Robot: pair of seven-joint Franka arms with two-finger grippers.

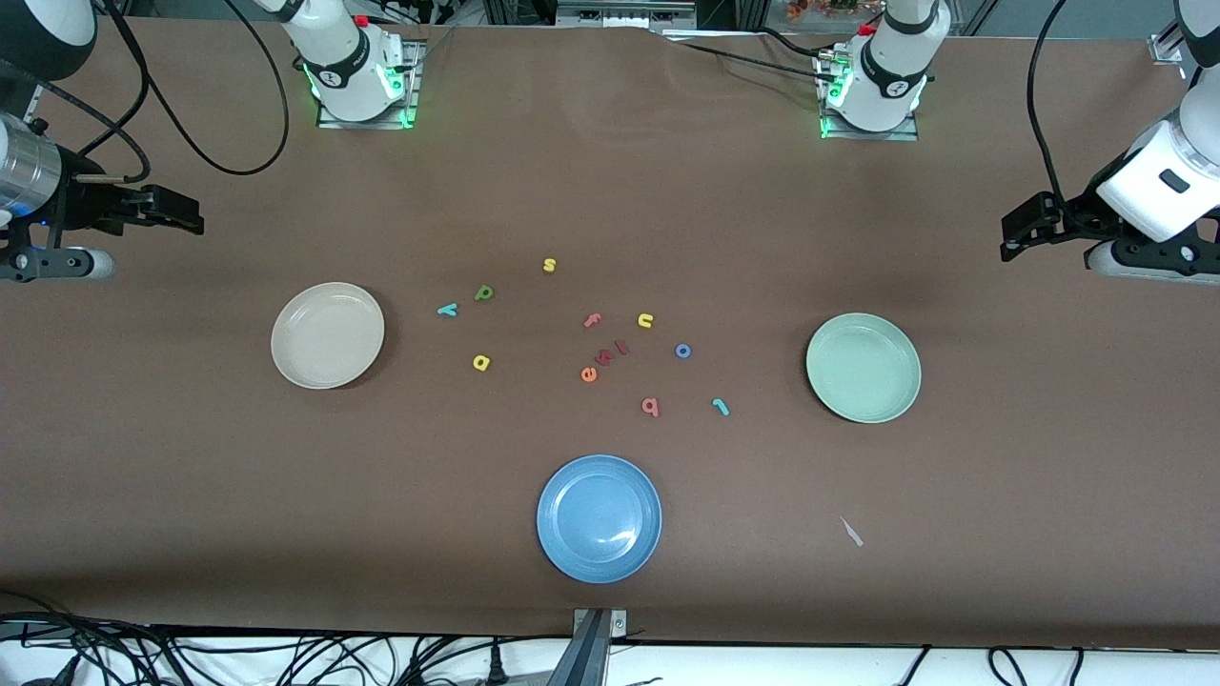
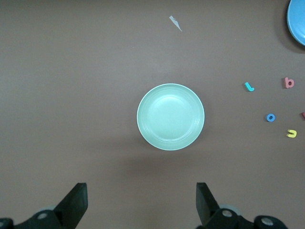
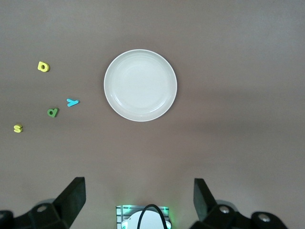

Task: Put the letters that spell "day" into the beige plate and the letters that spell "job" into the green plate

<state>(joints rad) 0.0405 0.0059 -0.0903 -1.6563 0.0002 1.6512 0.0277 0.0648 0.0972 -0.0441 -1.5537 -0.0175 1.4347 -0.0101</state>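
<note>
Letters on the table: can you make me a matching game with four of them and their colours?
Letters:
1. d
2. a
3. o
4. b

Colours:
A. blue
B. pink
C. green
D. yellow

Pairs: 1-C, 2-D, 3-A, 4-B
</note>
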